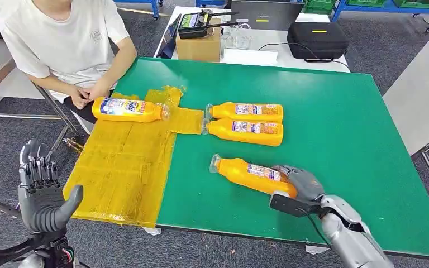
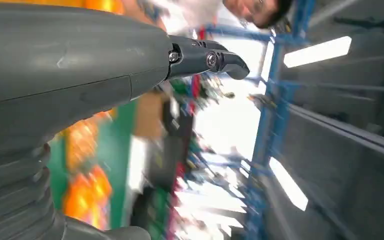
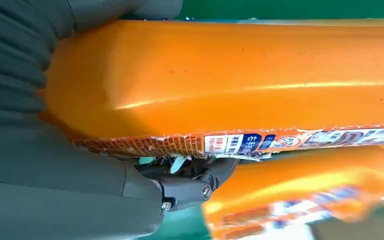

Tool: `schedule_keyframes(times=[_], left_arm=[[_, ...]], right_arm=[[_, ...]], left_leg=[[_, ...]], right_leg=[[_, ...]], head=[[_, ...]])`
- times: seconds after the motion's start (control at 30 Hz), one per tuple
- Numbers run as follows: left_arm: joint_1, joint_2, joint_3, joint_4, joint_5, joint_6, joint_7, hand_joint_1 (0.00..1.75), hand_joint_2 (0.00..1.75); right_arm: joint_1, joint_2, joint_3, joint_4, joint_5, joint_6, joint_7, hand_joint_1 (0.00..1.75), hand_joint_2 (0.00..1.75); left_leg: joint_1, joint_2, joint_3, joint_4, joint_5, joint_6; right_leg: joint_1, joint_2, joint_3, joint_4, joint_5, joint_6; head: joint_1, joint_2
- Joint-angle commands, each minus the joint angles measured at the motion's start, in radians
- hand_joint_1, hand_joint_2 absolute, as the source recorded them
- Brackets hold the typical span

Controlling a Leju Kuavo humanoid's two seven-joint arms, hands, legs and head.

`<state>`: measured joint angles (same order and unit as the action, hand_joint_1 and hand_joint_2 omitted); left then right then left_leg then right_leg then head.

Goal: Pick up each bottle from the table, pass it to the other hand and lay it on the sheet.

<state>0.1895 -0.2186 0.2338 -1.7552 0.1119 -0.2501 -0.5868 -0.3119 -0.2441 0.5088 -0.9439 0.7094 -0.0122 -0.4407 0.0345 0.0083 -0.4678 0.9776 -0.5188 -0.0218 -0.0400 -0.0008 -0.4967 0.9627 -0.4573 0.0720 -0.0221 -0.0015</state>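
Note:
Several orange bottles with labels lie on their sides. One bottle (image 1: 127, 109) rests on the yellow sheet (image 1: 123, 173) at the table's left end. Two more bottles (image 1: 247, 111) (image 1: 246, 132) lie side by side on the green table (image 1: 341, 139). My right hand (image 1: 301, 183) grips the base end of the nearest bottle (image 1: 248, 172), which lies at an angle on the green top. In the right wrist view the orange bottle (image 3: 240, 80) sits between the thumb and the dark fingers (image 3: 190, 187) of the right hand (image 3: 55, 165). My left hand (image 1: 42, 192) is raised off the table's left edge, fingers apart and holding nothing.
A person in a white shirt sits at the far left corner, hands (image 1: 84, 96) close to the bottle on the sheet. Behind the green table stand a cardboard box (image 1: 198, 44) and a black case (image 1: 317, 39) on a white table.

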Motion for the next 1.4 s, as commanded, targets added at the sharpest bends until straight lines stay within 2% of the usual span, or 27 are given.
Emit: schedule_keyframes(times=[0.03,0.17,0.2,0.23,0.27,0.33,0.4,0.53,0.57,0.63,0.8,0.9,0.97,1.1,1.27,1.33,1.4], left_arm=[[0.029,0.000,-0.149,0.006,-0.033,0.052,0.005,0.00,1.75],[0.042,0.003,-0.163,-0.006,-0.019,0.049,0.011,0.00,1.75],[0.061,0.032,-0.218,0.002,-0.001,-0.016,0.055,0.00,1.75],[0.061,0.032,-0.218,0.002,-0.001,-0.016,0.055,0.00,1.75],[0.068,0.056,-0.265,0.013,-0.037,-0.051,0.040,0.00,1.75],[0.066,0.076,-0.301,0.037,-0.060,-0.074,0.011,0.00,1.75],[0.080,0.089,-0.304,0.053,-0.038,-0.110,0.006,0.00,1.75],[0.088,0.094,-0.298,0.065,-0.022,-0.147,0.010,0.00,1.75],[0.070,0.093,-0.307,0.091,0.061,-0.225,0.049,0.00,1.75],[0.042,0.086,-0.331,0.121,0.096,-0.241,0.090,0.00,1.75],[0.010,0.093,-0.361,0.141,0.082,-0.215,0.093,0.00,1.75],[-0.026,0.104,-0.395,0.175,0.078,-0.212,0.102,0.00,1.75],[-0.054,0.099,-0.414,0.212,0.111,-0.228,0.109,0.00,1.75],[-0.087,0.098,-0.435,0.242,0.171,-0.261,0.115,0.00,1.75],[-0.094,0.100,-0.438,0.218,0.178,-0.276,0.112,0.00,1.75],[-0.093,0.094,-0.435,0.213,0.187,-0.286,0.105,0.00,1.75],[-0.098,0.086,-0.444,0.201,0.194,-0.304,0.097,0.00,1.75]], right_arm=[[0.196,0.209,-0.144,-0.306,-0.119,-0.042,-0.036,1.75,1.75],[0.216,0.239,-0.150,-0.357,-0.132,-0.049,-0.024,1.75,1.75],[0.242,0.313,-0.238,-0.411,-0.229,-0.083,-0.068,1.75,1.75],[0.242,0.313,-0.238,-0.411,-0.229,-0.083,-0.068,1.75,1.75],[0.243,0.328,-0.243,-0.443,-0.242,-0.113,-0.143,1.75,1.75],[0.240,0.325,-0.226,-0.491,-0.251,-0.101,-0.174,1.75,1.75],[0.239,0.325,-0.212,-0.536,-0.233,-0.104,-0.150,1.75,1.75],[0.227,0.330,-0.200,-0.509,-0.247,-0.079,-0.131,1.75,1.75],[0.211,0.332,-0.174,-0.492,-0.209,-0.114,-0.181,1.75,1.75],[0.195,0.326,-0.126,-0.492,-0.180,-0.108,-0.200,1.75,1.75],[0.169,0.321,-0.066,-0.478,-0.138,-0.101,-0.177,1.75,1.75],[0.113,0.326,0.019,-0.410,-0.091,-0.090,-0.172,1.75,1.75],[0.082,0.345,0.086,-0.367,-0.035,-0.136,-0.188,1.75,1.75],[0.059,0.363,0.196,-0.368,-0.011,-0.152,-0.179,1.75,1.75],[0.054,0.373,0.225,-0.345,-0.015,-0.174,-0.163,1.75,1.75],[0.043,0.369,0.246,-0.349,0.053,-0.274,-0.179,1.75,1.75],[0.050,0.386,0.258,-0.397,0.002,-0.267,-0.183,1.75,1.75]], left_leg=[[0.001,0.001,0.001,-0.002,-0.001,0.001],[0.000,0.001,0.000,-0.002,0.000,0.001],[0.001,0.000,-0.004,-0.001,-0.001,0.002],[0.001,-0.001,-0.006,-0.001,-0.001,0.002],[0.000,-0.002,-0.008,-0.001,0.000,0.003],[-0.002,0.000,-0.010,-0.001,0.000,0.002],[-0.002,0.000,-0.010,-0.001,0.000,0.002],[-0.001,0.000,-0.007,-0.003,0.000,0.002],[-0.001,0.000,-0.008,-0.003,0.000,0.002],[-0.001,-0.001,-0.009,-0.002,0.001,0.002],[-0.001,0.000,-0.009,-0.002,0.000,0.002],[-0.001,0.000,-0.008,-0.003,0.001,0.003],[-0.001,0.001,-0.008,-0.002,0.001,0.002],[-0.001,0.001,-0.008,-0.003,0.001,0.002],[0.000,0.000,-0.008,-0.003,0.001,0.003],[0.000,0.000,-0.007,-0.003,0.001,0.003],[-0.001,0.000,-0.009,-0.002,0.000,0.002]], right_leg=[[0.002,0.002,0.000,-0.001,0.000,-0.004],[0.001,0.001,-0.001,-0.001,0.000,-0.004],[0.001,0.000,-0.005,0.000,-0.001,-0.005],[0.001,0.000,-0.006,0.000,-0.001,-0.005],[0.001,-0.001,-0.007,-0.001,-0.001,-0.004],[-0.001,0.000,-0.010,0.001,-0.001,-0.003],[-0.001,0.000,-0.010,0.001,-0.001,-0.004],[-0.001,0.000,-0.008,-0.001,0.000,-0.005],[-0.001,0.000,-0.008,-0.001,0.000,-0.005],[-0.001,-0.001,-0.010,0.000,0.000,-0.003],[0.000,0.001,-0.009,0.000,0.000,-0.003],[0.000,0.000,-0.008,-0.001,0.000,-0.005],[-0.001,0.001,-0.009,-0.001,0.000,-0.003],[0.000,0.001,-0.008,-0.001,0.001,-0.005],[0.001,0.000,-0.008,-0.002,0.001,-0.004],[0.001,0.001,-0.007,-0.003,0.001,-0.005],[0.000,0.000,-0.009,-0.001,0.000,-0.003]], head=[[0.000,0.000],[0.000,0.000],[0.000,0.000],[0.000,0.000],[0.000,0.000],[0.000,0.000],[0.000,0.000],[0.000,0.000],[0.000,0.000],[0.000,0.000],[0.000,0.000],[0.000,0.000],[0.000,0.000],[0.000,0.000],[0.000,0.000],[0.000,0.000],[0.001,0.000]])
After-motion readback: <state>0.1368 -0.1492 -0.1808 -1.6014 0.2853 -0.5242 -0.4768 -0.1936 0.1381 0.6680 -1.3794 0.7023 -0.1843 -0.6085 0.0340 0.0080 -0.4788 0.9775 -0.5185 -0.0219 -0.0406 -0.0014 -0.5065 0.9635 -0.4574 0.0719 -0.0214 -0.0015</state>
